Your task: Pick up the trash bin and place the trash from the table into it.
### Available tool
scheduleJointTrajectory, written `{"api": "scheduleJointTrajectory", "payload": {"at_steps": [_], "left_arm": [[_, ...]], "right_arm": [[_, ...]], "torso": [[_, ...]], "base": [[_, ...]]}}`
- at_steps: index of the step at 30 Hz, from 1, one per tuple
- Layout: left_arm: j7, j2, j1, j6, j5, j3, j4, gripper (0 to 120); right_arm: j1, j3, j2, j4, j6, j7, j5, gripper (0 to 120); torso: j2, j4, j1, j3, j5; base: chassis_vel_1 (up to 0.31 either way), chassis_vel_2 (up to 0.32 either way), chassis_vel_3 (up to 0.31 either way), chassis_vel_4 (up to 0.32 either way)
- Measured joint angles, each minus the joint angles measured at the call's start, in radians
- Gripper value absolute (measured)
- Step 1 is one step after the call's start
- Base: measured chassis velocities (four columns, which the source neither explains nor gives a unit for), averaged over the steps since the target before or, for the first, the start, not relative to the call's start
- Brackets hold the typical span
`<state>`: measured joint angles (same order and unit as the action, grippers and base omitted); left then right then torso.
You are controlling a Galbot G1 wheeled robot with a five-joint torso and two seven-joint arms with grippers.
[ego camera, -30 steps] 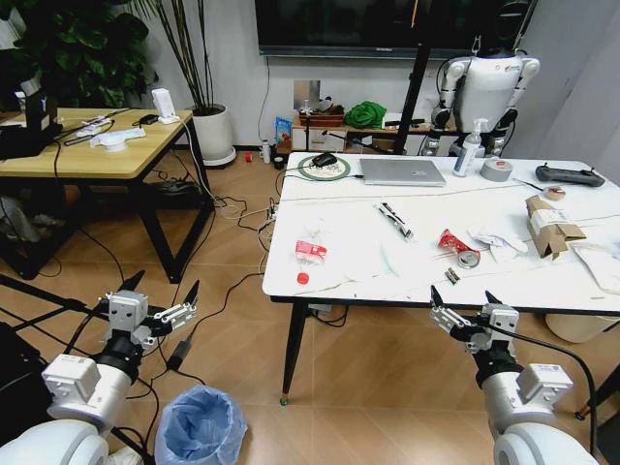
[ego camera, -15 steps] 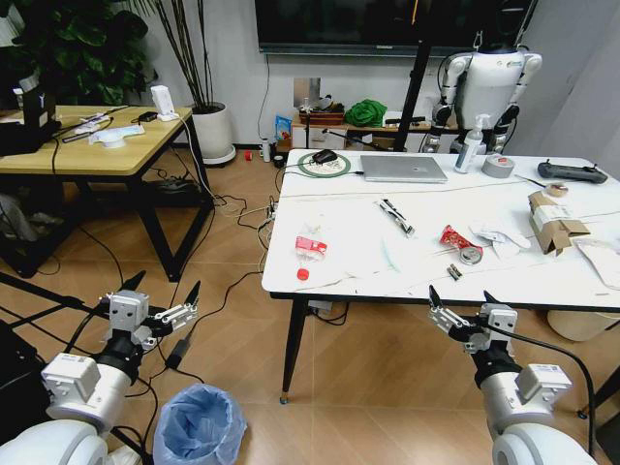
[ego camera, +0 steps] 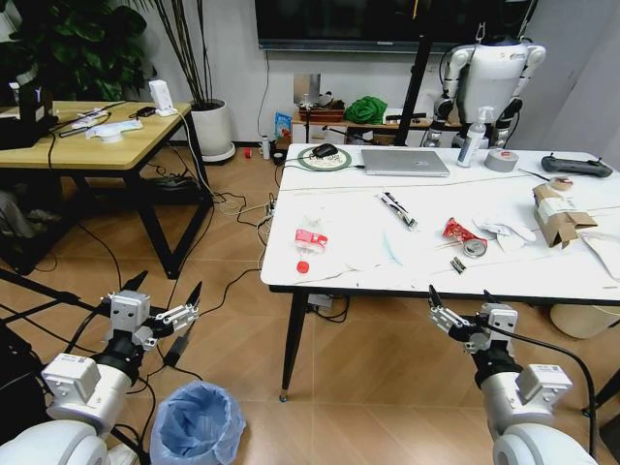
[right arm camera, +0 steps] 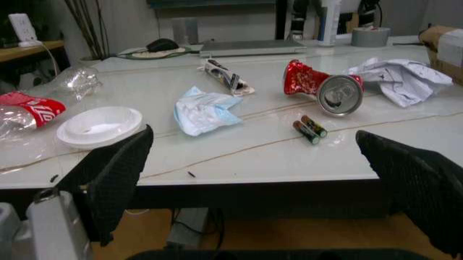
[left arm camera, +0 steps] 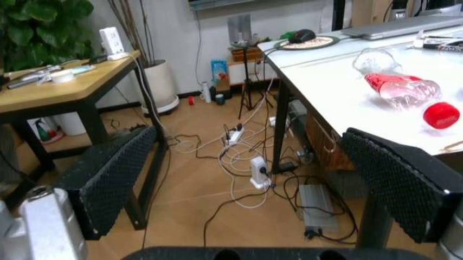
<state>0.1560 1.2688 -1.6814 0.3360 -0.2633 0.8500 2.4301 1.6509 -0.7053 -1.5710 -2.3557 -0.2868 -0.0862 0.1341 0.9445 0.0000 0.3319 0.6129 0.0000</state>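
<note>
My left gripper (ego camera: 163,295) hangs wide open and empty above the floor, the trash bin (ego camera: 198,424) on the floor just below and beside it. My right gripper (ego camera: 459,302), equally spread and empty, waits at the edge of the table (ego camera: 368,276), where the trash (ego camera: 463,238) lies scattered. Nothing is grasped yet; I judge the next move is lowering my left arm to the bin's rim.

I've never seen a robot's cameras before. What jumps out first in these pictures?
Two open grippers frame the scene: the left gripper hangs above the floor beside the table, the right gripper just below its front edge. Litter is scattered across the white table, most strikingly a crushed red can next to crumpled white paper. On the floor under the left arm stands the trash bin with its blue bag.
</note>
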Motion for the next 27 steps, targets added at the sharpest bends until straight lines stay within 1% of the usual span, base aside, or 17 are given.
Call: {"api": "scheduleJointTrajectory", "payload": {"at_steps": [5,7,19,27], "left_arm": [[0.002,-0.002,0.004,-0.003,-0.003,0.000,-0.006,100],[0.002,-0.002,0.005,-0.003,-0.003,0.000,-0.007,100],[0.005,-0.002,0.011,-0.008,-0.002,0.000,-0.015,100],[0.004,-0.002,0.011,-0.008,-0.001,0.000,-0.013,100]], "right_arm": [[0.001,0.000,0.000,0.000,0.001,0.000,0.000,100],[0.001,0.001,-0.001,0.000,0.001,0.000,0.000,100],[0.001,0.005,-0.008,0.000,0.003,-0.002,-0.002,100],[0.001,0.006,-0.007,0.000,0.003,-0.003,-0.003,100]], "torso": [[-0.029,0.0000,-0.013,-0.015,0.0000],[-0.033,0.0000,-0.015,-0.018,0.0000],[-0.095,0.0000,-0.041,-0.054,0.0000],[-0.125,0.0000,-0.054,-0.071,0.0000]], "base": [[0.000,0.000,0.000,0.000],[0.000,0.000,0.000,0.000],[0.000,0.000,0.000,0.000],[0.000,0.000,0.000,0.000]]}}
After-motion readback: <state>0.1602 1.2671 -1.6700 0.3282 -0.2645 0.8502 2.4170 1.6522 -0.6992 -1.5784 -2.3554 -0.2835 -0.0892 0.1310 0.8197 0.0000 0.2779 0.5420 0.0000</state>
